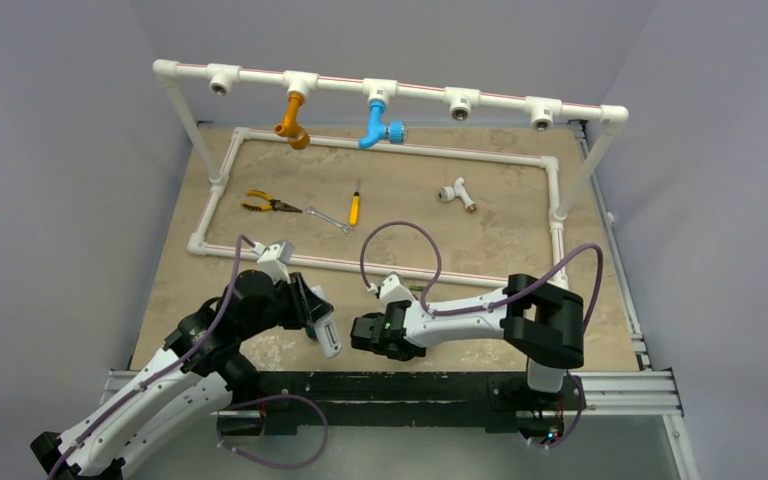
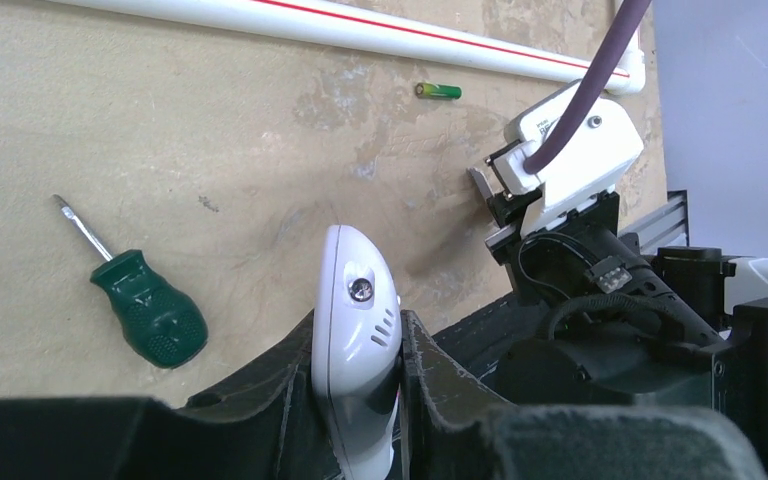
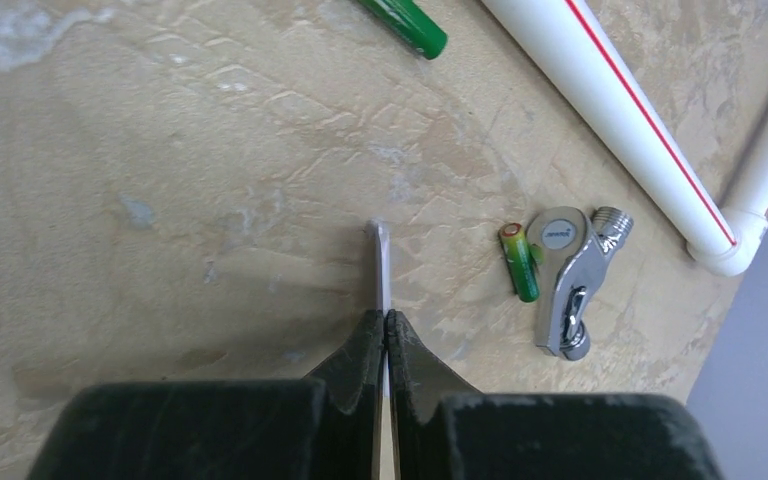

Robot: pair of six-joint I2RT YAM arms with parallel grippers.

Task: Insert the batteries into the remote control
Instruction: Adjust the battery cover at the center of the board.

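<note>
Light: bright, even, from overhead.
Shadows: soft and faint on the table (image 1: 520,220).
Glare: I see slight sheen on the remote control (image 2: 345,370).
Focus: my wrist views blur along the bottom edge.

Top: above and behind, looking down on whole desk (image 1: 500,240).
Left wrist: low, close, facing across desk.
Right wrist: close, looking down.
Shared: both wrists show striped pipe (image 2: 360,30).

I see pliers (image 1: 265,204), a wrench (image 1: 330,219) and a yellow screwdriver (image 1: 355,208) lying inside the pipe frame (image 1: 440,150); a green-handled screwdriver (image 2: 145,310) lies on the table (image 2: 210,130).
</note>
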